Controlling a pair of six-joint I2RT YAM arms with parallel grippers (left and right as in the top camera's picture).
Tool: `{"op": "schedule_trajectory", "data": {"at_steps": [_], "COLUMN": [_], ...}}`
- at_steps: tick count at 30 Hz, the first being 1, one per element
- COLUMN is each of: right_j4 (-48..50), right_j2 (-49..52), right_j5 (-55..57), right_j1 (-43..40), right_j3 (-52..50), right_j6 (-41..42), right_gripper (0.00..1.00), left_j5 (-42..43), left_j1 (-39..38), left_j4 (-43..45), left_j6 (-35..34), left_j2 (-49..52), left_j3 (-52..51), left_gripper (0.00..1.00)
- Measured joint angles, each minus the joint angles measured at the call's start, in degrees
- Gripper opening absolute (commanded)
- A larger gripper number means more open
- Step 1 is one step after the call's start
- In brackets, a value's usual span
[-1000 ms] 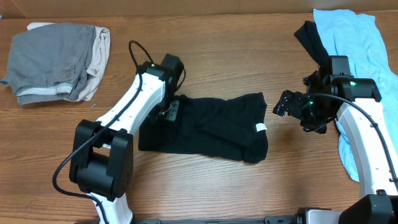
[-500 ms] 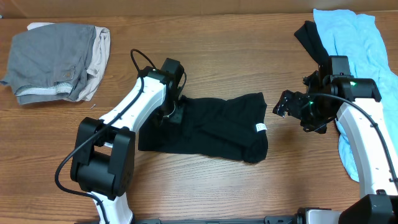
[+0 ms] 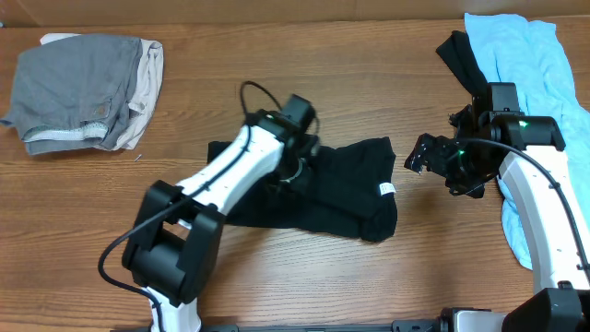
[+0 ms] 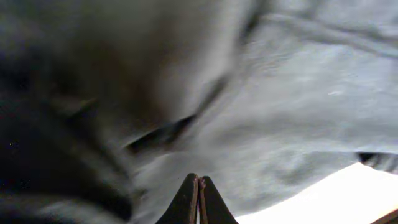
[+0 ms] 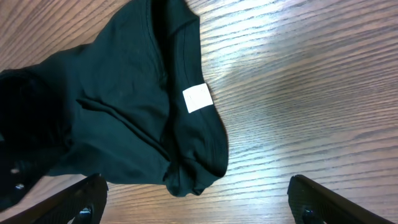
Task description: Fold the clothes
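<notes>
Left gripper [image 4: 198,190] was clamped on black T-shirt [image 3: 350,189], right gripper [image 3: 419,159] splayed idle; fold needed a low, taut carry across.

White arms [image 3: 230,169], black joints [image 3: 171,254]

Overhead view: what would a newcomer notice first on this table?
The black T-shirt lies crumpled in the middle of the table, with the left gripper shut in its cloth and a small white label at its right edge. The right gripper hangs open just right of it. A grey and beige pile sits in the far left corner, a light-blue garment at the far right.
</notes>
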Motion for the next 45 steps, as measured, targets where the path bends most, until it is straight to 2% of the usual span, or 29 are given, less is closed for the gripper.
{"op": "schedule_trajectory", "data": {"at_steps": [7,11,16,18,22,26,37,45], "right_j4": [-0.09,-0.04,-0.09,-0.04,-0.02,-0.07,-0.11,-0.13], "right_j2": [0.00,0.00,0.00,-0.02,0.00,0.00,-0.02,-0.02], "right_j5": [0.02,0.02,0.00,0.00,0.02,0.00,0.00,-0.02], "right_j1": [-0.02,0.00,0.00,0.00,0.00,0.00,0.00,0.00], "right_j3": [0.00,0.00,-0.02,-0.02,-0.02,-0.02,-0.04,-0.04], "right_j6": [-0.02,-0.04,0.02,0.00,-0.02,-0.02,0.02,0.00], "right_gripper": [0.96,1.00,1.00,1.00,1.00,1.00,1.00,1.00], "left_j5": [0.09,-0.79,-5.62,-7.61,-10.32,-11.32,-11.02,-7.21], "left_j1": [-2.14,-0.81,3.85,6.21,10.60,12.13,9.38,6.99], "left_j4": [2.45,-4.76,-18.27,-21.84,-24.94,-23.61,-6.60,2.97], "left_j6": [0.04,0.37,0.74,0.76,0.79,0.79,0.50,0.26], "left_j2": [0.00,0.00,0.22,0.20,0.20,0.20,0.22,0.22], "left_j3": [0.94,6.32,19.74,23.41,24.79,21.94,2.62,0.13], "left_gripper": [0.04,0.04,0.09,0.04,0.04,0.04,0.04,0.04]}}
